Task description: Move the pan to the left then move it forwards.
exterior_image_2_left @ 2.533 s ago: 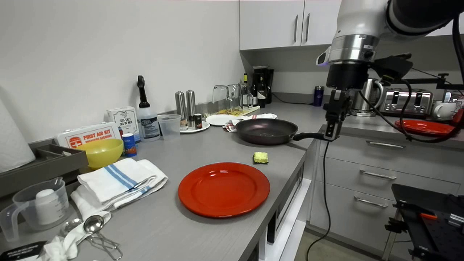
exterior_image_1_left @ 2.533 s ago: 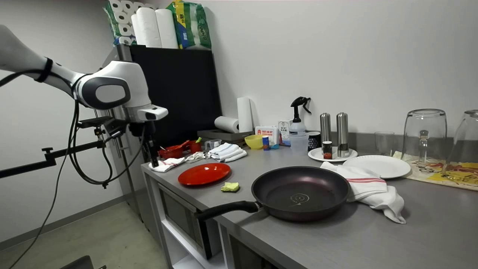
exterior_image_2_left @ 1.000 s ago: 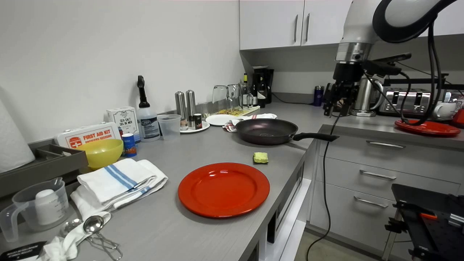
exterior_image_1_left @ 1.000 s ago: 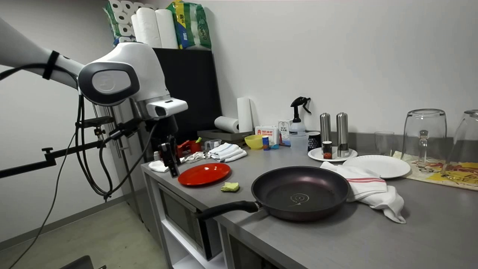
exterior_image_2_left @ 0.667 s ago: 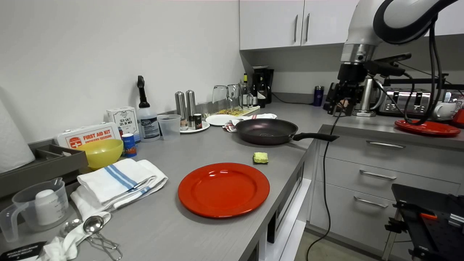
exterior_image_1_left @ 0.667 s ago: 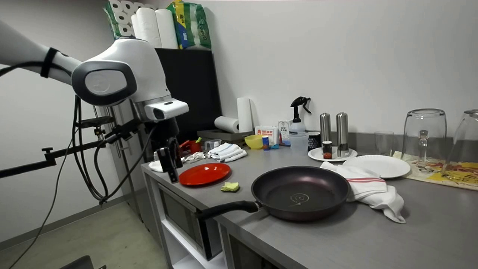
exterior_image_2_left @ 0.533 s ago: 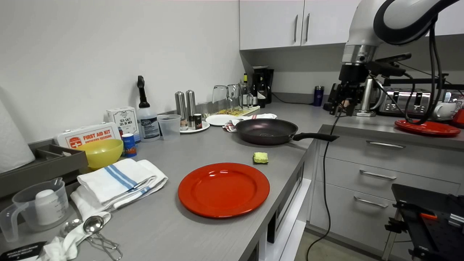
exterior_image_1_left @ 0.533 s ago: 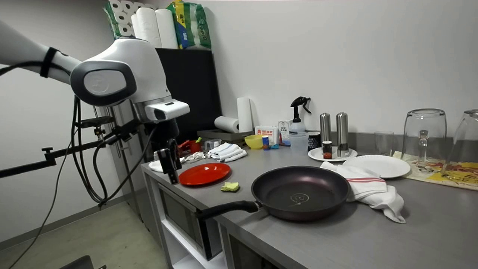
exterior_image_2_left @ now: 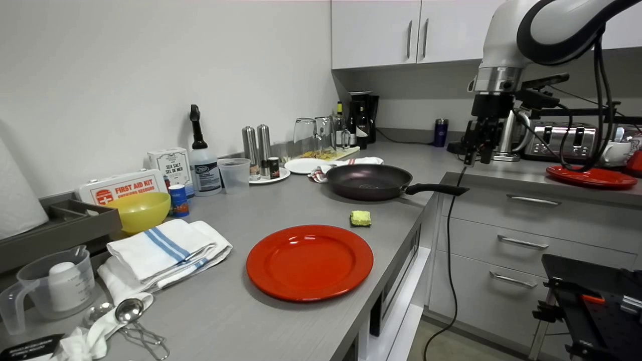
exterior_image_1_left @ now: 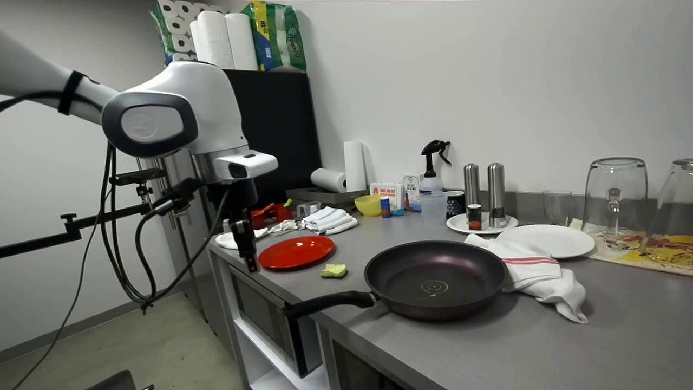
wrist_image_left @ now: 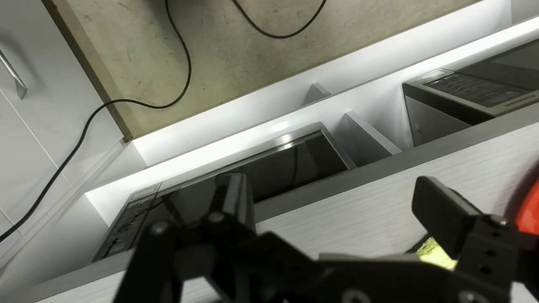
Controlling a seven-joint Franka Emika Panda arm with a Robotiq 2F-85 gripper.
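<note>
Black pan [exterior_image_1_left: 436, 279] sits on desk [exterior_image_1_left: 606, 352], handle [exterior_image_1_left: 335, 301] jutting past the front edge; fingers [wrist_image_left: 440, 210] spread wide, hang near that edge, apart from the handle.

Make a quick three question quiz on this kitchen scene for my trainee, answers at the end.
1. True or false: the handle of the pan juts past the edge of the counter.
2. What lies between the pan and the red plate that both exterior views show?
3. The fingers are: (A) shut on the handle; (B) open, gripping nothing; (C) shut on the red plate.
Key: 1. True. 2. A yellow sponge. 3. B.
</note>
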